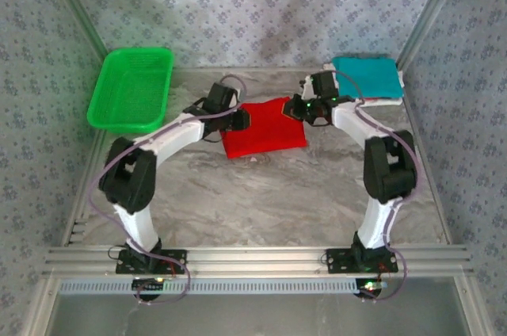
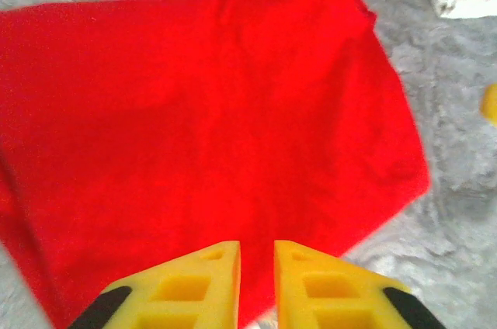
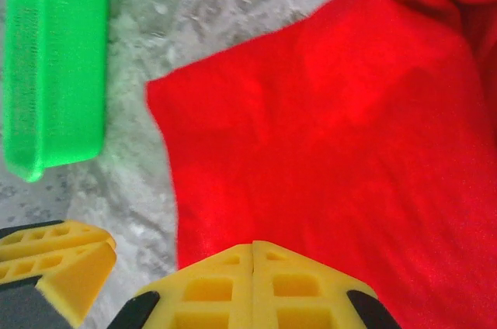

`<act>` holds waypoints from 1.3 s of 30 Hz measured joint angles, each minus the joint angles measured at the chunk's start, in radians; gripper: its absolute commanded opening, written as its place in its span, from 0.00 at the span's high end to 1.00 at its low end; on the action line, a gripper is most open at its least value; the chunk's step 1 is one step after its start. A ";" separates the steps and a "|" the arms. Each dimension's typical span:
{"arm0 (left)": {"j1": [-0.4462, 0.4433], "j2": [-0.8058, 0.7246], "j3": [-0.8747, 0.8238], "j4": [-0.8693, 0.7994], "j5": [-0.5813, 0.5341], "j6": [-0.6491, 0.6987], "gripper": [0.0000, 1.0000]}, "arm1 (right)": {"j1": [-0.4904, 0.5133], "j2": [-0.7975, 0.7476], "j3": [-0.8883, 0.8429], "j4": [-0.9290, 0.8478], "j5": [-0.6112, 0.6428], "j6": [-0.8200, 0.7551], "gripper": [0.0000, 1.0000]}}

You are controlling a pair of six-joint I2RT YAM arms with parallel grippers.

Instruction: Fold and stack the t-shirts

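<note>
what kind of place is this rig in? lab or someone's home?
Probably a lab test cell, not a home: aluminium frame around a marble-look table, patterned backdrop walls, left arm and right arm bolted to its rail.

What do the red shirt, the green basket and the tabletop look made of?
Red shirt: soft matte cloth, bunched at one corner. Green basket: likely plastic, glossy rim, mesh walls. Tabletop: grey veined marble look; stone or print, unclear.
</note>
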State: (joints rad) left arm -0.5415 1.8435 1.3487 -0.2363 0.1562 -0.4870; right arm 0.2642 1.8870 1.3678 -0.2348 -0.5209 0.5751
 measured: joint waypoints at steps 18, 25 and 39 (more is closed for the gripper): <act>0.115 0.286 0.056 0.185 0.045 -0.076 0.84 | -0.049 0.282 0.037 0.189 -0.018 0.137 1.00; 0.088 0.197 -0.085 0.229 0.048 -0.084 0.84 | -0.032 0.131 -0.211 0.295 -0.003 0.205 1.00; 0.045 0.010 -0.074 0.086 0.031 -0.066 0.82 | 0.028 -0.043 -0.254 0.158 0.053 0.240 1.00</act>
State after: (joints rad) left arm -0.4961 1.8530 1.2751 -0.1501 0.1875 -0.5533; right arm 0.2924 1.8435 1.1141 -0.0769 -0.4683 0.8150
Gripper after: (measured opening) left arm 0.186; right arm 0.066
